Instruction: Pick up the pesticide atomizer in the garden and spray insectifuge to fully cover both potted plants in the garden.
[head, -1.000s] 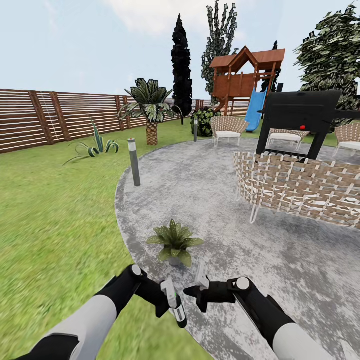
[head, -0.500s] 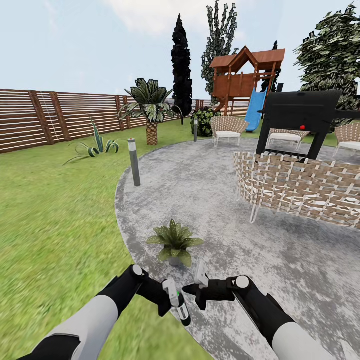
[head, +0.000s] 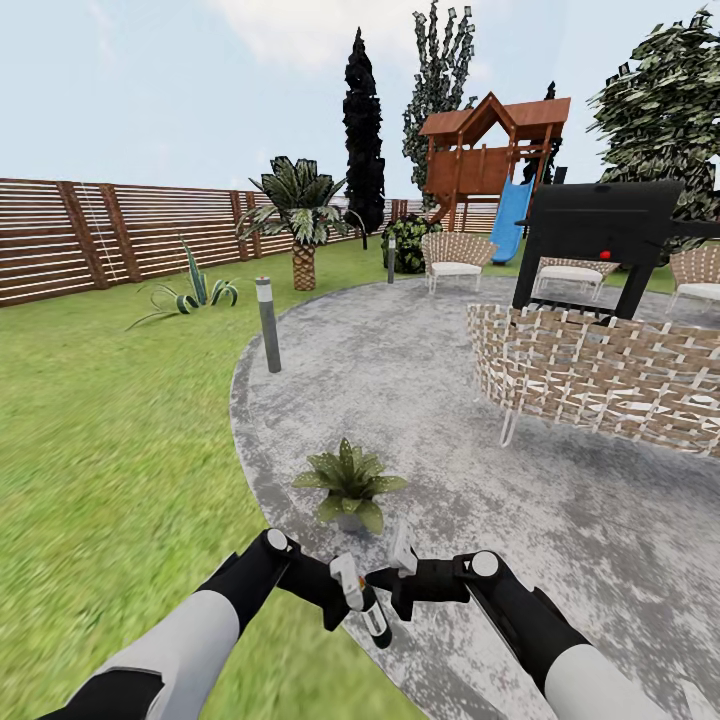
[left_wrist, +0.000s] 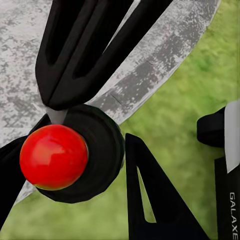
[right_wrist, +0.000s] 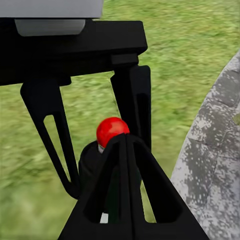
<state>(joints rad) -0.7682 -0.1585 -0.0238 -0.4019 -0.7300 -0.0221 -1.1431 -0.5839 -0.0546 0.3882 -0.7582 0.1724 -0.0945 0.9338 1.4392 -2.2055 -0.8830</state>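
Observation:
My left gripper is shut on the pesticide atomizer, a thin green and white stem with a black end, tilted low over the patio's edge. In the left wrist view its red cap sits on a black round body between black fingers. My right gripper is shut, its tips almost touching the atomizer's top. One potted plant, a speckled green rosette in a grey pot, stands on the patio just beyond both grippers. The second potted plant is out of view.
The round grey stone patio borders the lawn. A grey bollard stands at its rim. Wicker seats and a black grill are at the right. A striped agave, a palm and the slatted fence lie farther off.
My left gripper has carried the atomizer a little to the right, closer to the right gripper's tips, and tilted it more. The right arm and the view have barely moved.

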